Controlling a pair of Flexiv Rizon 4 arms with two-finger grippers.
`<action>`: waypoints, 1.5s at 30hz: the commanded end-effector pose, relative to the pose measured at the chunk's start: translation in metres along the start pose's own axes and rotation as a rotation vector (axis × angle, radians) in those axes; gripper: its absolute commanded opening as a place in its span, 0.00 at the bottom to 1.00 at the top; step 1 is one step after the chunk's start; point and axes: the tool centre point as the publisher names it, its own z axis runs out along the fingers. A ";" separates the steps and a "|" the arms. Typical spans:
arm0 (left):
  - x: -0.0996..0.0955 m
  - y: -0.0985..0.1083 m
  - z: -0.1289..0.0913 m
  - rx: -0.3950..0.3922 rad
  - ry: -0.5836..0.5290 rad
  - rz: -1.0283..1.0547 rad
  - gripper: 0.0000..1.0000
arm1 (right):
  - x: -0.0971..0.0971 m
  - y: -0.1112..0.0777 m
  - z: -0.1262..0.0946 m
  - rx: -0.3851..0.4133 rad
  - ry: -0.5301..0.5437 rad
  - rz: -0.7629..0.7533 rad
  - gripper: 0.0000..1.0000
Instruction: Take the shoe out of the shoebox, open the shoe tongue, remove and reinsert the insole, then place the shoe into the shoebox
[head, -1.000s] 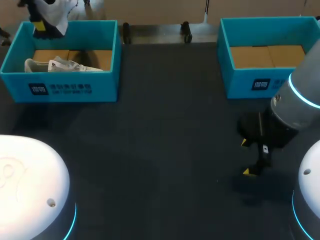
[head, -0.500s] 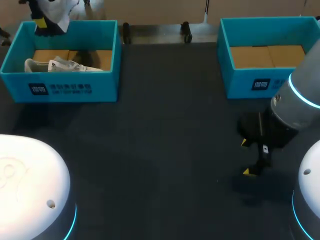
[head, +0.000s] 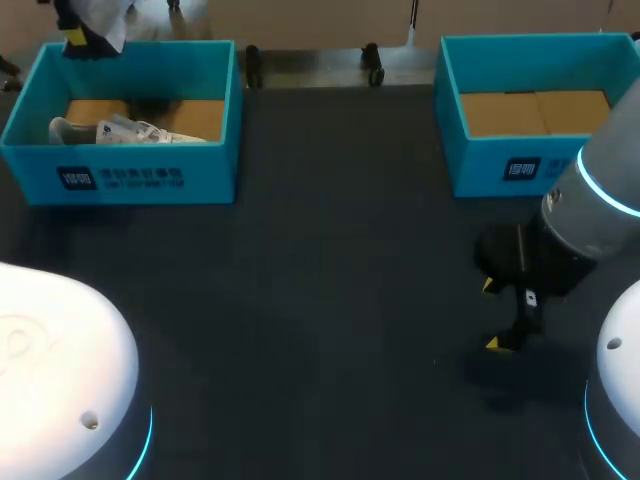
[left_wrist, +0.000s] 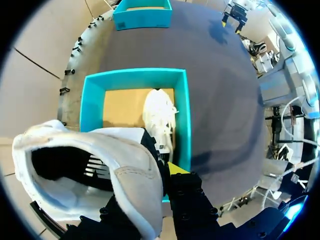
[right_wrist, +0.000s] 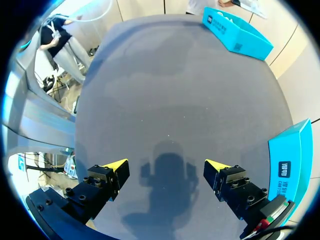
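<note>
Left gripper seems clamped on the shoe above the shoebox; carry it clear of the wall. Right gripper open.

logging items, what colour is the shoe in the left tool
White; the shoe shows best in the left wrist view.

L box far-L, shoe inside; L gripper holds 2nd shoe over its back wall. R box far-R, R gripper in front.
</note>
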 end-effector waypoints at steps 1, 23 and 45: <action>-0.041 0.019 0.007 0.019 0.066 0.026 0.00 | 0.001 0.000 0.001 0.000 -0.002 -0.001 1.00; -0.067 0.089 0.003 -0.159 0.038 0.746 0.00 | 0.001 0.000 0.001 0.000 -0.002 -0.001 1.00; -0.058 0.096 0.019 -0.501 -0.047 1.327 0.00 | 0.001 0.000 0.001 0.000 -0.002 -0.001 1.00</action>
